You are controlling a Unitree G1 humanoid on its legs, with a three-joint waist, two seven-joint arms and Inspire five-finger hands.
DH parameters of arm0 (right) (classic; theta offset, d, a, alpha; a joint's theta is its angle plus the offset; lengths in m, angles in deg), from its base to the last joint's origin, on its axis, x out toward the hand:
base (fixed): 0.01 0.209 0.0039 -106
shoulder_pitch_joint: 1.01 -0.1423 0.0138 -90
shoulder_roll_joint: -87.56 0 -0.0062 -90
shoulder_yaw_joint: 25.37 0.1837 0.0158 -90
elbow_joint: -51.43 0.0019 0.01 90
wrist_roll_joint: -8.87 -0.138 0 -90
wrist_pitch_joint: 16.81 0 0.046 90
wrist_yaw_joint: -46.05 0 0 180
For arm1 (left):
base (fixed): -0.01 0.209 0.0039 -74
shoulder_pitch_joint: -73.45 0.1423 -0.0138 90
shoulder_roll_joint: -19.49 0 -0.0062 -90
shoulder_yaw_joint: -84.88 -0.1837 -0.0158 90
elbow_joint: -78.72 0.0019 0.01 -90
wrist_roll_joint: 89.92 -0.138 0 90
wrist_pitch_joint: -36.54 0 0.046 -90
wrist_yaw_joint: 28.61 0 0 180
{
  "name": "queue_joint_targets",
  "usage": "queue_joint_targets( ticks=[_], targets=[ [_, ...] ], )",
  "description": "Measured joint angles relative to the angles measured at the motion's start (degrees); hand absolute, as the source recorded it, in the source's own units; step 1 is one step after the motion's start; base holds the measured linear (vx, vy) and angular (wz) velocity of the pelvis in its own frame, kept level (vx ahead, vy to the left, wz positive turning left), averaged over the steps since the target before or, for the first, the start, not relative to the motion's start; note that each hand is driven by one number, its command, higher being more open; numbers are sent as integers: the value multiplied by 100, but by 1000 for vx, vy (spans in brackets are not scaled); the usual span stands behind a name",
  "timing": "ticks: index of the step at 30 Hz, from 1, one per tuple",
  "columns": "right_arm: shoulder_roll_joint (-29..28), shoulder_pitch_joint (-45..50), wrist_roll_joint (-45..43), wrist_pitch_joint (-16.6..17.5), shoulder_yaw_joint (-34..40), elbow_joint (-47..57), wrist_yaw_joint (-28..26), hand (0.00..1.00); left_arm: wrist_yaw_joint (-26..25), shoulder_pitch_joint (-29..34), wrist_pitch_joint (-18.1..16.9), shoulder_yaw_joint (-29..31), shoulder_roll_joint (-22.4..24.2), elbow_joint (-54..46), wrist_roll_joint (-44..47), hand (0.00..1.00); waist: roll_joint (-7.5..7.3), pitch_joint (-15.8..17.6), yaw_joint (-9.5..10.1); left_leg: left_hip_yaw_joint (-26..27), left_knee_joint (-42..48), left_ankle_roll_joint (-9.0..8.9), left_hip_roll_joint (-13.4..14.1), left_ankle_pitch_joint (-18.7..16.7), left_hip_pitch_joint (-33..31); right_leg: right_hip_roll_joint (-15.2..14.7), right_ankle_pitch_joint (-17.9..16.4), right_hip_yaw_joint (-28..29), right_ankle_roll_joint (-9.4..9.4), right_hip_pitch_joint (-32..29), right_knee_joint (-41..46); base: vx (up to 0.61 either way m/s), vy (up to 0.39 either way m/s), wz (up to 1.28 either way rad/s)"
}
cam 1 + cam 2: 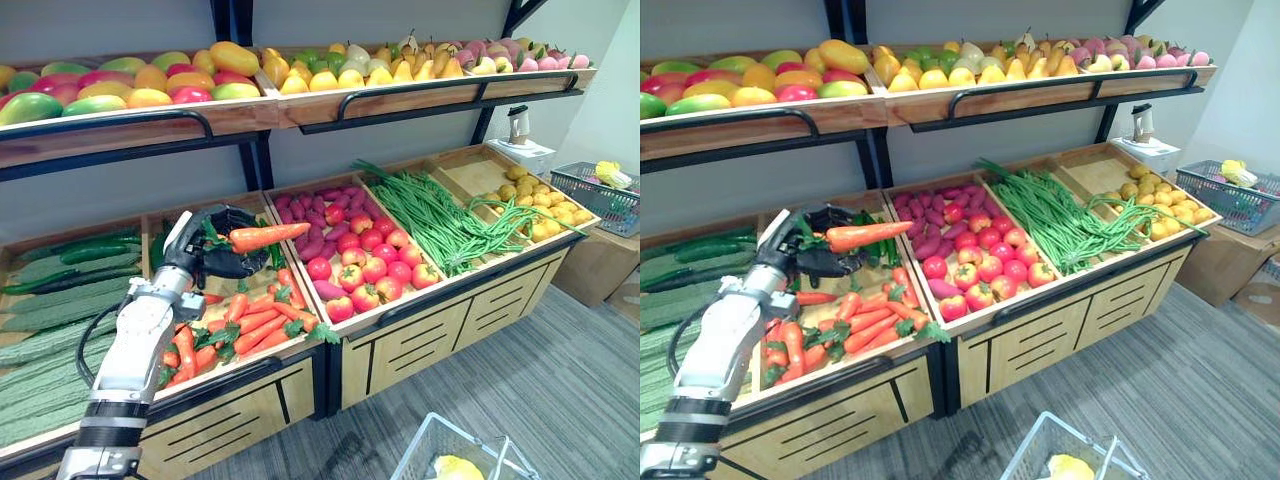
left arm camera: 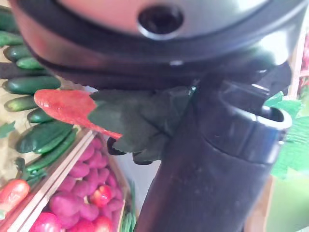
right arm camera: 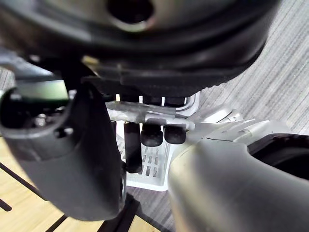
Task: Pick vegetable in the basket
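Note:
My left hand [image 1: 212, 252] is shut on an orange carrot [image 1: 268, 236] by its green leafy end, and holds it level a little above the carrot bin [image 1: 240, 325]. The left wrist view shows the carrot [image 2: 67, 107] sticking out sideways from the hand [image 2: 217, 159], leaves against the palm. A white plastic basket [image 1: 420, 450] hangs low at the front, with a yellow item [image 1: 458, 467] in it. In the right wrist view my right hand's fingers [image 3: 152, 135] curl round the handle bar of the basket [image 3: 149, 164].
Beside the carrots lie cucumbers [image 1: 60, 270] on the left and tomatoes [image 1: 365, 265], green beans [image 1: 430, 215] and small yellow fruit [image 1: 545, 205] to the right. An upper shelf [image 1: 150, 120] of mangoes and pears overhangs the back. A grey basket [image 1: 595, 195] stands on a box at right.

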Motion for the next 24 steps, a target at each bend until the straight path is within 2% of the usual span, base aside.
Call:
queue_joint_targets(
  ticks=[7, 11, 13, 16, 18, 19, 20, 21, 22, 24],
  targets=[
    [-19, 1, -1, 27, 246, -164, -4, 0, 83, -19, 14, -358, 0, -35, 0, 0, 5, -2, -28, 62, -2, -6, -8, -8, 41, 9, 1, 69, 2, 3, 1, -13, 7, -5],
    [-40, 0, -13, 73, 353, -200, -10, 0, 83, -109, 13, -675, 27, -41, 104, 0, 28, 14, -156, 163, 25, -12, -2, -31, 86, 39, 4, 182, 4, -1, 3, -16, 5, -12],
    [-74, 1, -19, 100, 503, -206, -18, 0, 83, -219, 13, -753, 186, -40, 140, 0, 68, 50, -266, 194, 37, -10, -1, -54, 94, 47, 3, 225, 6, -8, 3, -14, 6, -15],
    [-70, -4, -28, 162, 643, -207, -30, 0, 73, -468, 10, -945, 401, -40, 148, 0, 145, 145, -349, 381, 192, -35, 40, -178, 90, 112, -5, 444, 18, -81, 38, 3, 4, -36],
    [-67, -35, -84, 218, 686, -201, -44, 0, 19, -695, 5, -1098, 499, -48, 195, 0, 177, 292, -430, 449, 779, -18, 168, -434, -17, 253, -63, 687, 16, -186, 167, 49, -26, -76],
    [-76, -119, -134, 199, 672, -213, -49, 0, -69, -715, 7, -1094, 494, -90, 195, 0, 111, 395, -427, 21, 1520, 296, 278, -646, -211, 358, -90, 1023, -28, -251, 315, 46, -32, -104],
    [-72, -145, -134, 192, 646, -212, -73, 0, -142, -713, 11, -1094, 495, -90, 195, 0, 88, 420, -418, -292, 1929, 459, 313, -743, -354, 415, -122, 1207, -73, -283, 393, 23, -7, -165],
    [-18, -184, -119, 197, 538, -214, -134, 0, -262, -710, 15, -1094, 487, -90, 190, 0, 41, 514, -347, -1066, 2488, 539, 236, -1010, -545, 486, -166, 1601, -88, -320, 531, -8, 59, -189],
    [110, -284, 21, 191, 433, -265, -178, 0, -353, -710, 21, -1095, 480, -108, 184, 0, 92, 606, -301, -1783, 2440, 417, 13, -1201, -561, 642, -157, 1982, -81, -362, 654, -20, 87, -187],
    [236, -363, 64, 127, 341, -270, -188, 0, -410, -705, 26, -1111, 486, -217, 172, 0, 226, 636, -307, -2199, 2155, 347, -52, -1299, -560, 893, -105, 2328, -21, -515, 790, -20, 109, -137]
  ],
)
